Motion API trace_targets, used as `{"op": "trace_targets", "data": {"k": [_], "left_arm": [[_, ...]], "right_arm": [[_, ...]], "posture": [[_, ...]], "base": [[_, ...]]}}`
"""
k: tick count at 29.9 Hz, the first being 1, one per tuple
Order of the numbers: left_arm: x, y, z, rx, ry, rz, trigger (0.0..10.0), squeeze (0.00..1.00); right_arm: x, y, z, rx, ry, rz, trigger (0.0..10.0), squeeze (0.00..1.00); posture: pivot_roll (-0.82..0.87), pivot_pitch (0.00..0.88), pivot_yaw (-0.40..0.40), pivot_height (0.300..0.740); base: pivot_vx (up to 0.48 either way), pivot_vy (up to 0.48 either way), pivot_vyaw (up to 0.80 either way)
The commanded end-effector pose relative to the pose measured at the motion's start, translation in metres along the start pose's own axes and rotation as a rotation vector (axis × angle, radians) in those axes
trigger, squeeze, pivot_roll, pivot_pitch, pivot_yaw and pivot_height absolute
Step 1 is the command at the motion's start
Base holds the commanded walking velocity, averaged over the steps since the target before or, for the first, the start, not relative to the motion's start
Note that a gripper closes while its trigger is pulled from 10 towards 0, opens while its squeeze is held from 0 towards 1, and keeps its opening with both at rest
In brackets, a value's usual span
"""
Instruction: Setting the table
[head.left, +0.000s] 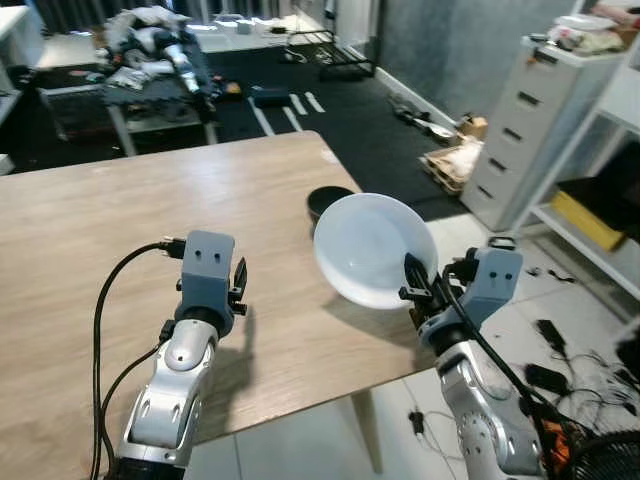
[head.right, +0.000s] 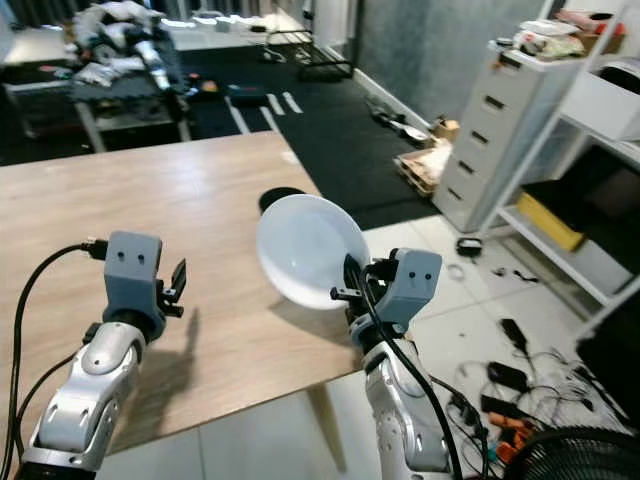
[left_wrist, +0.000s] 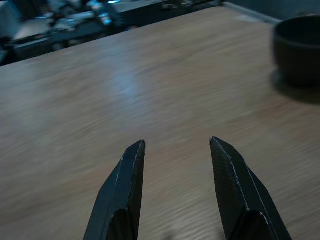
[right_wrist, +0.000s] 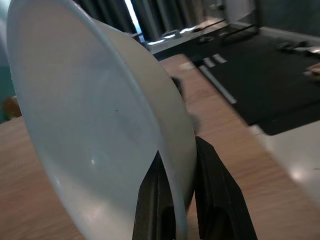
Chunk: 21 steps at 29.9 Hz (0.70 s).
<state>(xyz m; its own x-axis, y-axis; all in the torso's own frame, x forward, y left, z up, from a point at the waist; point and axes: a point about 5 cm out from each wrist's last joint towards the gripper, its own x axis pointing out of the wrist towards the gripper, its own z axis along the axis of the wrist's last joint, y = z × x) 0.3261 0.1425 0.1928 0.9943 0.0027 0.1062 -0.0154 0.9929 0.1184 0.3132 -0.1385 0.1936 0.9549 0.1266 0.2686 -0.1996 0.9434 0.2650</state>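
Placing step: the right gripper (head.left: 415, 280) pinches the rim of a tilted white bowl (head.left: 372, 248) held above the wooden table (head.left: 120, 220) near a dark bowl (head.left: 325, 203), next needing levelling and lowering; the left gripper (left_wrist: 177, 150) hovers, jaws apart and empty.

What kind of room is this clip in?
Probably a lived-in home or workroom, not a tidy dining room: a wooden table, a white drawer unit, and cables strewn on the tiled floor.
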Motion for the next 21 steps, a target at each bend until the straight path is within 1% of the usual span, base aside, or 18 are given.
{"op": "trace_targets", "data": {"k": [1,12,18,21], "left_arm": [[-0.0030,0.0007,-0.0033,0.009,0.005,0.001,10.0,0.00],[-0.0032,-0.0001,-0.0037,0.010,0.006,-0.004,10.0,0.00],[-0.0033,-0.0004,-0.0040,0.010,0.009,-0.005,10.0,0.00],[-0.0030,-0.0003,-0.0039,0.008,0.011,-0.004,10.0,0.00]], "right_arm": [[-0.0004,-0.0006,-0.0015,0.010,0.003,-0.007,10.0,0.00],[0.0001,-0.0020,-0.0016,0.009,0.005,-0.016,10.0,0.00],[0.0002,-0.0037,-0.0026,-0.012,0.011,-0.034,10.0,0.00],[0.0004,-0.0045,-0.0033,-0.009,0.016,-0.050,10.0,0.00]], "posture": [[0.09,0.112,0.097,0.740],[0.09,0.112,0.098,0.740],[0.09,0.112,0.098,0.740],[0.08,0.115,0.098,0.740]], "base": [[0.000,0.000,0.80],[0.000,0.000,0.80],[0.000,0.000,0.79],[0.000,0.000,0.00]]}}
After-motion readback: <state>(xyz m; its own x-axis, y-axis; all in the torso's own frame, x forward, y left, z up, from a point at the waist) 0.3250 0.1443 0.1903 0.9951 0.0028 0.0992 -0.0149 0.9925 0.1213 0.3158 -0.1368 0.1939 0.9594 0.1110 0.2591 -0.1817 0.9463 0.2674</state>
